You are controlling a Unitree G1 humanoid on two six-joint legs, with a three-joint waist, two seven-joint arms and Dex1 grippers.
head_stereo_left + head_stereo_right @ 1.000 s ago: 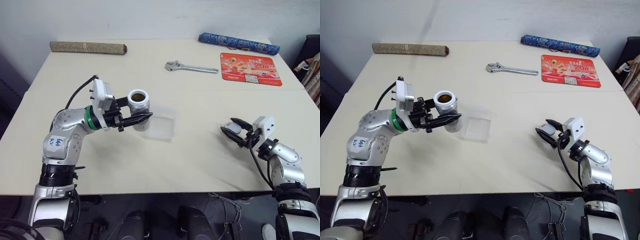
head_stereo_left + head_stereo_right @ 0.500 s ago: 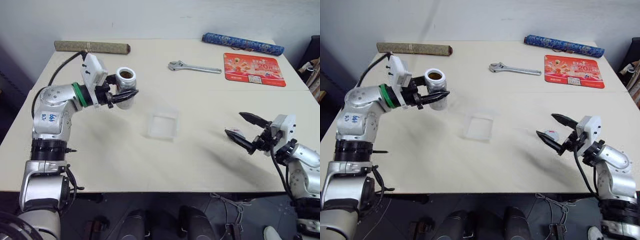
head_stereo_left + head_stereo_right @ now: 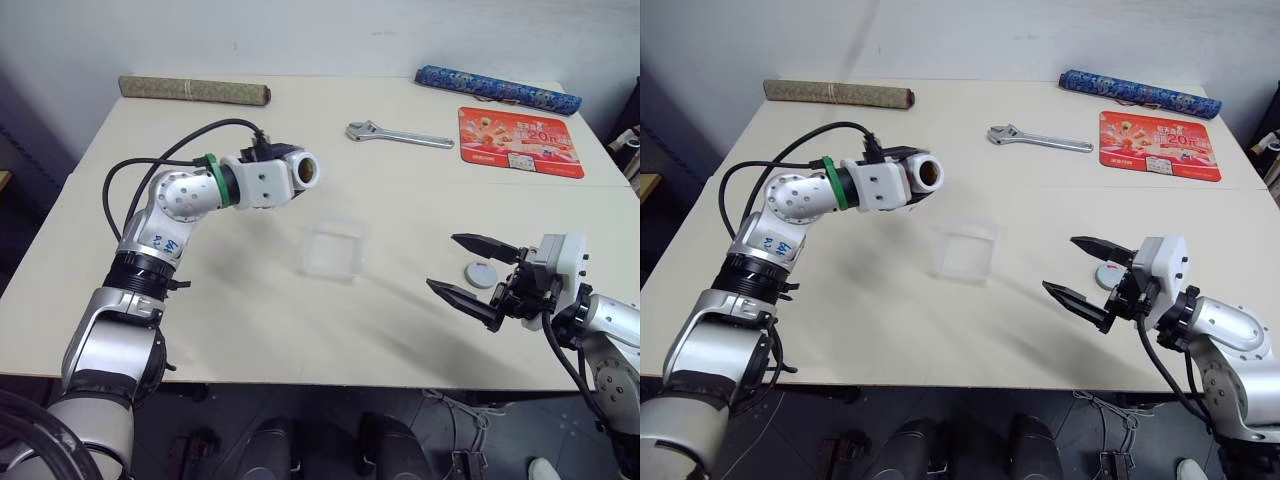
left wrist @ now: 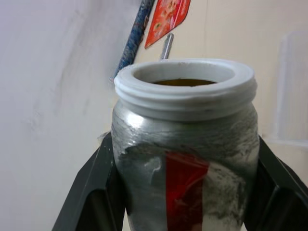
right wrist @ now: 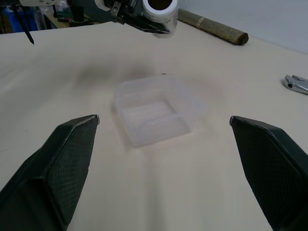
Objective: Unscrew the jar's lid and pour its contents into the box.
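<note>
My left gripper [image 3: 288,172] is shut on the jar [image 3: 303,172], holding it tipped on its side above the table, its open mouth turned toward the box [image 3: 333,248]. Brown contents [image 4: 185,82] show inside the mouth, and black fingers [image 4: 91,192] clamp both sides of the red-and-white label. The clear box stands on the table a little below and to the right of the jar. The grey lid [image 3: 481,273] lies flat on the table. My right gripper [image 3: 443,262] hovers wide open just left of the lid, holding nothing, pointing toward the box [image 5: 154,110].
At the back of the table lie a wrench [image 3: 398,134], a red printed card [image 3: 520,141], a blue patterned roll [image 3: 497,89] and a brownish roll [image 3: 193,90]. The table's front edge runs just below my right gripper.
My left arm moved the jar away from the box, then rolled it from upright to lying level, mouth toward the box. My right gripper opened, leaving the lid on the table, and drew back.
</note>
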